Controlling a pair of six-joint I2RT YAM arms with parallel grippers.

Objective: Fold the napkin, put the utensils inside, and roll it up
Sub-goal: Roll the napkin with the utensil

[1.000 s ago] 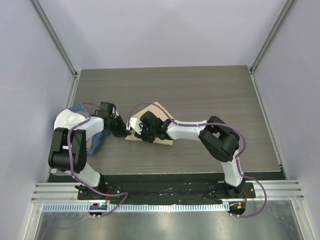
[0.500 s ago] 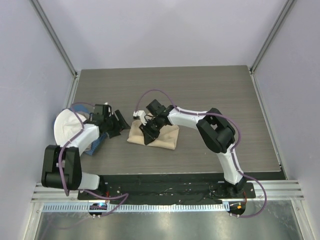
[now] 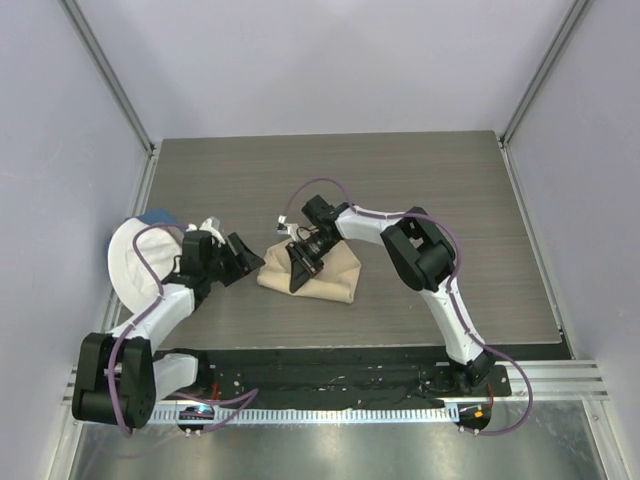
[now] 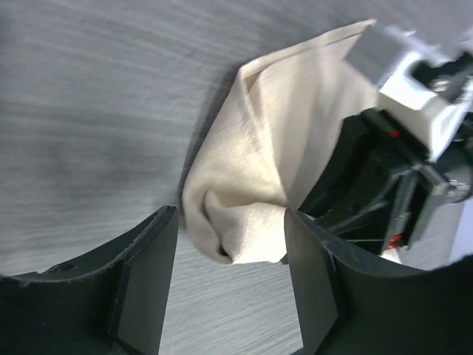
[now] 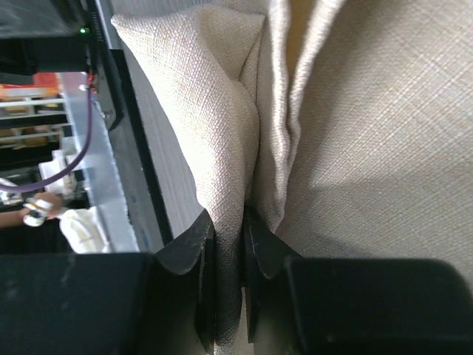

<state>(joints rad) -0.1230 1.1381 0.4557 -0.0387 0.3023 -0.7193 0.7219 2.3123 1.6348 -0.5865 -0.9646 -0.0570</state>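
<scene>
Where it bunches, the right hand (image 5: 228,240) pinches the napkin (image 3: 335,280).

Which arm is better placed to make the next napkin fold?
Right. The right pincer is shut on a fold of the napkin; the left pincer is open beside the napkin's end, holding nothing.

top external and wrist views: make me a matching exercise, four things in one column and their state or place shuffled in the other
Column one
1. napkin
2. left gripper
3. right gripper
4. blue cloth

Column two
A. open, clamping nothing
B. shut on a fold of cloth
C. beige, bunched near the middle of the table
D. mostly hidden behind the left arm, near the table's left edge

Pairs: 1-C, 2-A, 3-B, 4-D
</scene>
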